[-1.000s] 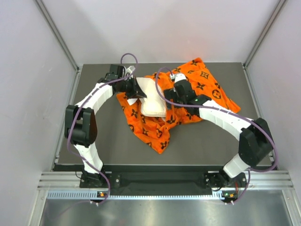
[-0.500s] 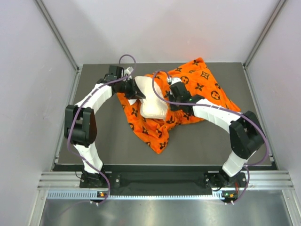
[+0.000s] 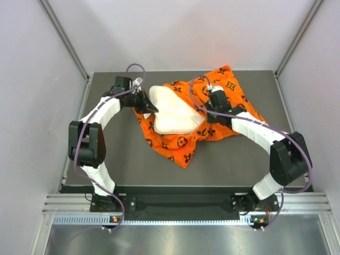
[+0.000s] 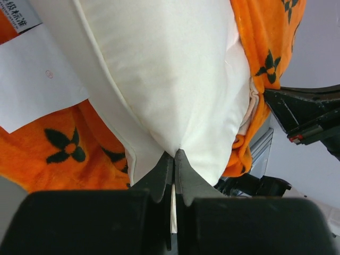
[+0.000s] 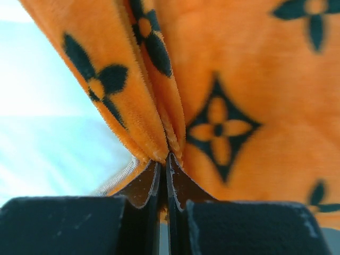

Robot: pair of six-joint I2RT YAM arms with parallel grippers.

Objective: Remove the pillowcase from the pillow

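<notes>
The cream pillow (image 3: 171, 110) lies across the middle of the orange pillowcase (image 3: 234, 95), most of it bared. My left gripper (image 3: 150, 108) is shut on the pillow's left edge (image 4: 175, 143); cream fabric shows between its closed fingers. My right gripper (image 3: 208, 112) is shut on a fold of the pillowcase (image 5: 170, 149) at the pillow's right side, with orange plush pinched in the fingertips. A white tag (image 4: 37, 79) hangs beside the pillow in the left wrist view. The pillowcase spreads to the back right and hangs toward the front (image 3: 183, 154).
The dark table (image 3: 117, 159) ends in metal rails at left, right and front. Grey walls enclose the back and sides. Purple cables loop over both arms. Bare table lies at front left and front right of the cloth.
The right gripper has shut on the pillowcase and drawn back to the right. The left gripper pulled the pillow leftward, and much more of the pillow now shows outside the orange fabric.
</notes>
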